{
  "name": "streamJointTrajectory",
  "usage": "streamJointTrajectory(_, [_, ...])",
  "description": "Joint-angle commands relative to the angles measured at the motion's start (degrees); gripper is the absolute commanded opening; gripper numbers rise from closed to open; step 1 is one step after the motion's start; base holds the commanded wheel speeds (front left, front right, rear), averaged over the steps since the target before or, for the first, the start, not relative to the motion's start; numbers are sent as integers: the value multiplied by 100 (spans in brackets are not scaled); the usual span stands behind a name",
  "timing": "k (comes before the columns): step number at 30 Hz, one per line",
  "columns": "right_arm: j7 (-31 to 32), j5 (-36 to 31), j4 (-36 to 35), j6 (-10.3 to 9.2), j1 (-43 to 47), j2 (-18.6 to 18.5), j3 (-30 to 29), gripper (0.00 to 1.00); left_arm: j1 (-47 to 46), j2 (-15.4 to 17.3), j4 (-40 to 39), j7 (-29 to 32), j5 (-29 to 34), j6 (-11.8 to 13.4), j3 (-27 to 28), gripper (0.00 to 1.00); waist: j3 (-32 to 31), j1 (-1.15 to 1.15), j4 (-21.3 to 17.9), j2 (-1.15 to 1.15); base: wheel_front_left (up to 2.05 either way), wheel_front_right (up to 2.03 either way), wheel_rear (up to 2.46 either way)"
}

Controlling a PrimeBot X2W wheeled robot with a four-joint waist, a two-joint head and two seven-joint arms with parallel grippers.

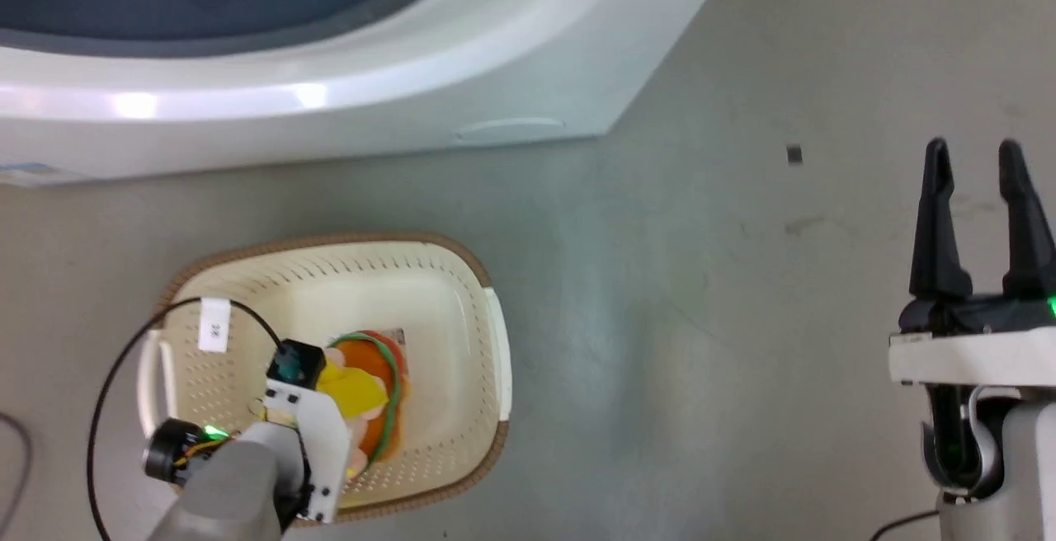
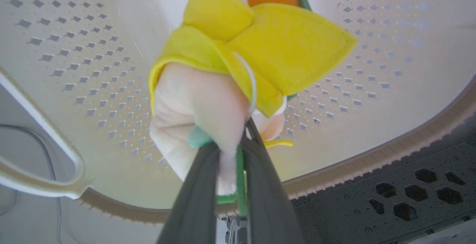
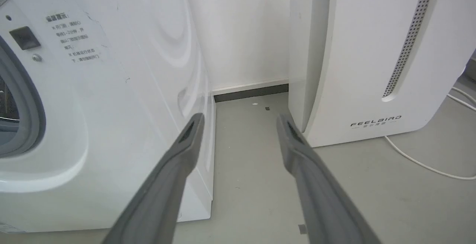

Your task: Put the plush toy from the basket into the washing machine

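The plush toy (image 1: 371, 392), pale pink with a yellow bib and an orange-red body edged green, lies inside the cream basket (image 1: 445, 277) on the floor at the lower left. My left gripper (image 2: 230, 140) reaches down into the basket and is shut on the plush toy (image 2: 200, 99), pinching its pale pink part between the dark fingers (image 2: 193, 199). In the head view the left wrist hides those fingers. The washing machine (image 1: 346, 87) stands beyond the basket, its grey gasket (image 3: 22, 110) visible. My right gripper (image 1: 973, 153) is open and holds nothing, over bare floor at the right.
A white FEELBIRD appliance (image 3: 372, 69) stands right of the washing machine, with a narrow floor gap (image 3: 249, 132) between them. A white cable (image 3: 420, 162) runs along the floor by it. A black cable (image 1: 124, 359) loops over the basket's left rim.
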Motion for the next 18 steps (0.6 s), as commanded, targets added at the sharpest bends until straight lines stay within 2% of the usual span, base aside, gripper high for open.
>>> streamJointTrajectory(1, [-25, -40, 27, -4, 74, -6, -23, 100, 86, -31, 8, -94, -43, -18, -27, 0, -295, 0, 148, 0, 0, 0, 0])
streamJointTrajectory(8, [-25, -96, 170, -4, 371, -6, -73, 100, 375, -314, -148, -535, -326, -24, -372, 0, -895, 0, 395, 0, 0, 0, 0])
streamJointTrajectory(18, [-25, -207, 336, -4, 870, -6, -173, 100, 861, -368, -512, -1255, -928, -24, -934, 0, -1726, 0, 650, 0, 0, 0, 0])
